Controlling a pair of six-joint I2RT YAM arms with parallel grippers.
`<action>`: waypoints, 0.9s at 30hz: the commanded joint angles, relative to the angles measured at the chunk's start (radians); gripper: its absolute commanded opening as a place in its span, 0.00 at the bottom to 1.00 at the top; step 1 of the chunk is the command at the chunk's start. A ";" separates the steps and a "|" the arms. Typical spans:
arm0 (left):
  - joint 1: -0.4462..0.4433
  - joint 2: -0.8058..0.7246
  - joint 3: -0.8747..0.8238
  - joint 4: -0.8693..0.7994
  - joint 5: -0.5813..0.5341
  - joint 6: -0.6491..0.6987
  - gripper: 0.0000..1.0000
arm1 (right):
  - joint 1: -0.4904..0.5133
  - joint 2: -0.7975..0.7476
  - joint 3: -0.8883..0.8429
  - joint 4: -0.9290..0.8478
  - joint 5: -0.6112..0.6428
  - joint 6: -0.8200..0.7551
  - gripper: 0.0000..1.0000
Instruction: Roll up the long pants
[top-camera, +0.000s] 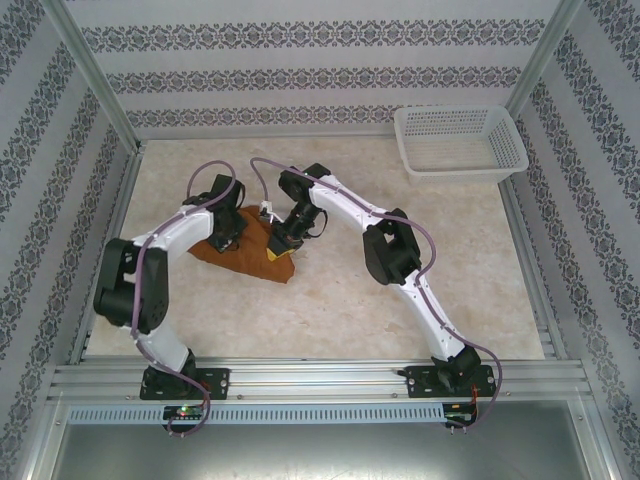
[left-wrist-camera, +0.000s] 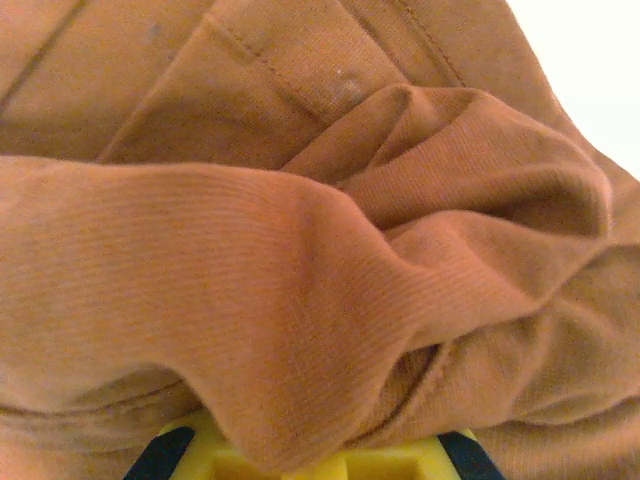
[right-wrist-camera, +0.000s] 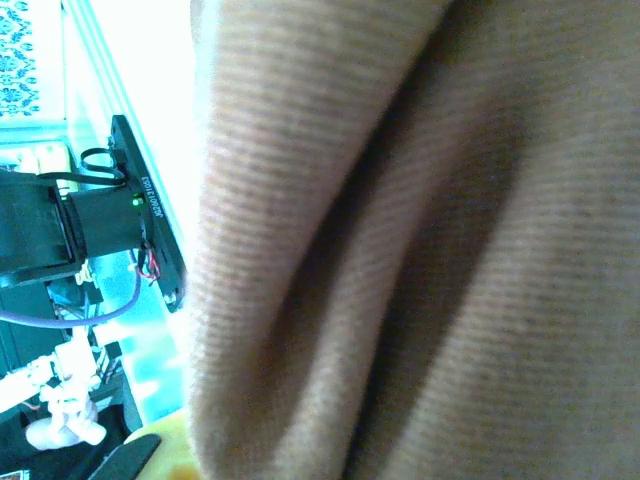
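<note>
Lying on walled marbled table: long pants; left pincer shut, right pincer unclear.

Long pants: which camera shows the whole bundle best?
Top external: the long pants show as one bunched rust-brown heap on the table, so placement and extent are readable. Left wrist gives close-up folds and seams; right wrist, one blurred fold.

Nothing legible is showing on any surface. A short line of white characters is running along the edge of a black plate in the right wrist view, appearing too small and blurred for reading.
</note>
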 joint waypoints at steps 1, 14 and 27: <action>0.014 0.117 0.003 0.037 -0.071 -0.010 0.00 | -0.005 -0.004 -0.041 -0.053 0.013 -0.048 0.05; 0.017 0.147 0.016 0.031 -0.026 0.006 0.00 | 0.143 -0.525 -0.468 0.290 0.789 0.107 0.90; 0.017 0.147 0.047 0.035 0.052 0.007 0.00 | 0.483 -0.484 -0.736 0.739 1.352 -0.067 0.98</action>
